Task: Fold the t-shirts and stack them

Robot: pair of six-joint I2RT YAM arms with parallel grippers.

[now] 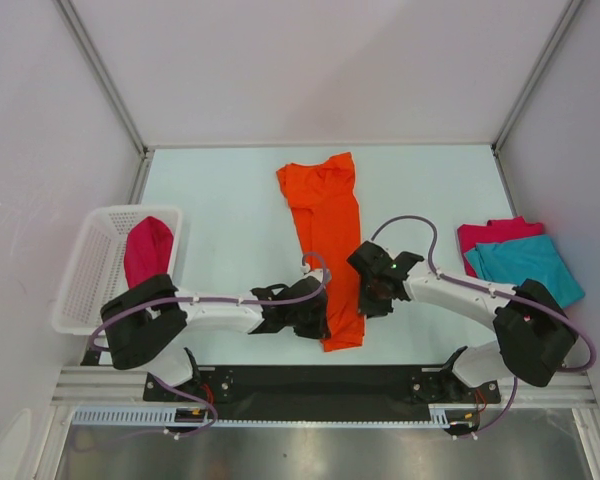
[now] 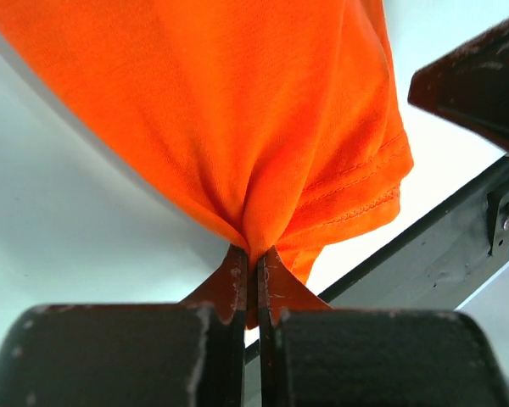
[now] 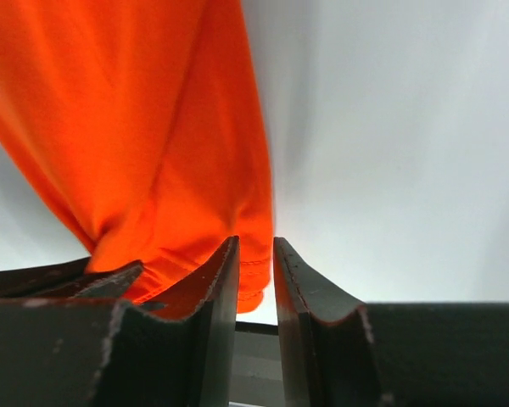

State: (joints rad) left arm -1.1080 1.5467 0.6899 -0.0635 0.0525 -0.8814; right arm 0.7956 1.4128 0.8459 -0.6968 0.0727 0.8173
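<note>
A bright orange t-shirt (image 1: 325,230) lies as a long narrow strip down the middle of the table. My left gripper (image 1: 318,318) is shut on its near left edge; in the left wrist view the cloth (image 2: 237,110) bunches into the closed jaws (image 2: 256,254). My right gripper (image 1: 376,298) sits at the shirt's near right edge. Its jaws (image 3: 254,246) stand a narrow gap apart with nothing between them, and the orange hem (image 3: 127,127) lies just beyond the left finger. A folded teal t-shirt (image 1: 530,265) lies on a crimson one (image 1: 495,233) at the right. Another crimson t-shirt (image 1: 147,250) is in the basket.
A white mesh basket (image 1: 85,275) stands at the left edge of the table. The black rail (image 1: 320,385) with the arm bases runs along the near edge. White walls close in the table on three sides.
</note>
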